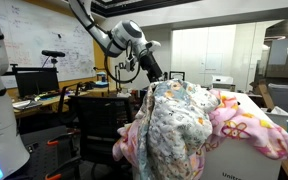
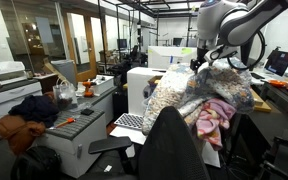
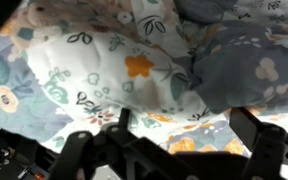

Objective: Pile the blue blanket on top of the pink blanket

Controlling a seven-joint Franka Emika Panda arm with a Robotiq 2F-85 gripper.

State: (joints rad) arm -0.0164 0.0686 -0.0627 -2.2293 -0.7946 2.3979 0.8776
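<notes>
A blue-grey floral blanket (image 1: 179, 115) lies heaped over a pink blanket (image 1: 256, 132) in both exterior views. The floral one (image 2: 182, 92) covers the top and front. The pink one (image 2: 216, 118) shows at the lower side. My gripper (image 1: 152, 70) hangs just above the top edge of the heap (image 2: 206, 60). In the wrist view the floral blanket (image 3: 104, 70) fills the picture, with a dark blue fold at the upper right. My gripper's fingers (image 3: 169, 150) are spread wide apart with nothing between them; cloth lies below.
A black office chair (image 2: 174, 145) stands in front of the heap. A white box (image 1: 246, 162) carries the blankets. Desks with monitors (image 1: 36, 82) and another chair (image 1: 99, 115) stand behind. A grey cabinet with clutter (image 2: 79, 120) stands beside.
</notes>
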